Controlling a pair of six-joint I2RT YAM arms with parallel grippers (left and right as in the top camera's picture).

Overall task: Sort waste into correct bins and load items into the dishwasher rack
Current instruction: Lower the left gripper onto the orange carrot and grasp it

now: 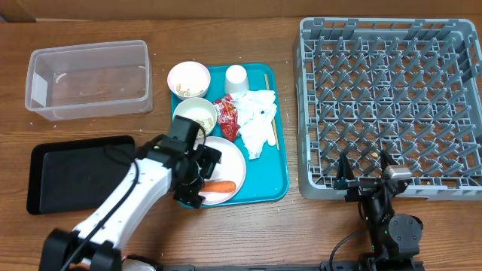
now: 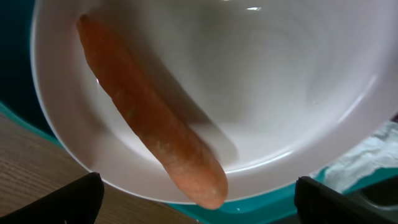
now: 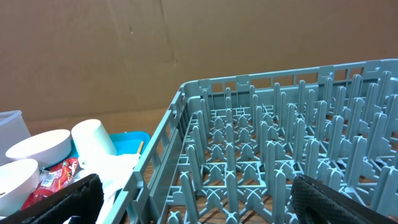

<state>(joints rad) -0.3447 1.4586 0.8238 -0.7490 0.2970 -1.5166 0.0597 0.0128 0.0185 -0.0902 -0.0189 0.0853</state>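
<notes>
Grey dishwasher rack (image 1: 388, 105) sits bench right. Teal tray (image 1: 263, 177) centre. White plate (image 1: 233, 162) on tray's near end, carrot (image 1: 221, 186) lying on it. Red wrapper (image 1: 227, 117) mid-tray, print unreadable. Left end effector (image 1: 205, 179) wide over carrot; right end effector (image 1: 365, 172) wide at rack's near edge.

left arm (image 1: 113, 203), lower left of overhead: glossy white link shells, black joint housings, thin black cable (image 1: 119, 153) looped off the upper link. left gripper (image 1: 203, 178): all black, boxy body. right arm (image 1: 392, 226), bottom right: black throughout, round joint cap, small grey block (image 1: 397, 173) on the wrist. right gripper (image 1: 366, 175): two slim black fingers. Both wrist views: matte black fingertips (image 2: 62, 200) with rounded edges in the lower corners.
</notes>
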